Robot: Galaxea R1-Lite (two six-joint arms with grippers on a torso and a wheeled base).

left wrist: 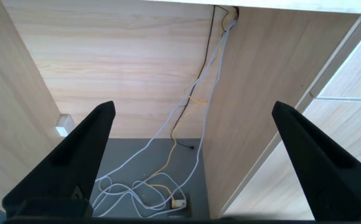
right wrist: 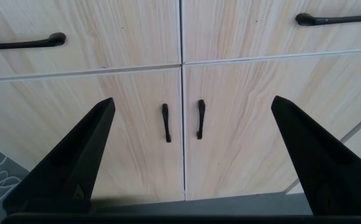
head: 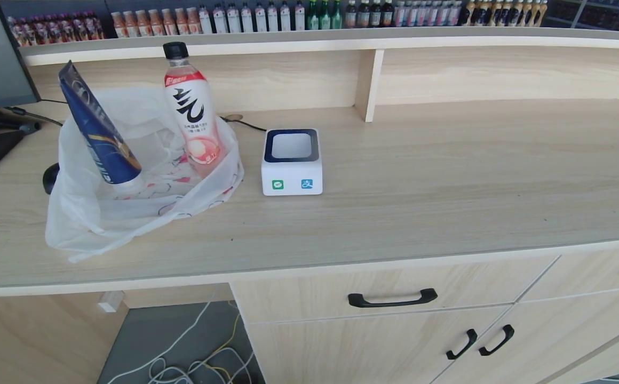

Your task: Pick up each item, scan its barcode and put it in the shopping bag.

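While the shopping bag (head: 128,208) sits at nine o'clock from the scanner (head: 291,162), a blue tube (head: 98,133) and a pink bottle (head: 192,114) lean inside it. The left gripper (left wrist: 193,109) gapes wide over floor cables (left wrist: 144,186); the right gripper (right wrist: 192,99) gapes wide facing cabinet doors (right wrist: 249,124).

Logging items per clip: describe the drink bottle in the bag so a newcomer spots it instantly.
On the left part of the wooden counter lies a translucent white shopping bag. Two items stand in it; the bottle is the one nearer the white scanner box. Unlike the dark blue tube beside it, it is pale pink with a black cap.
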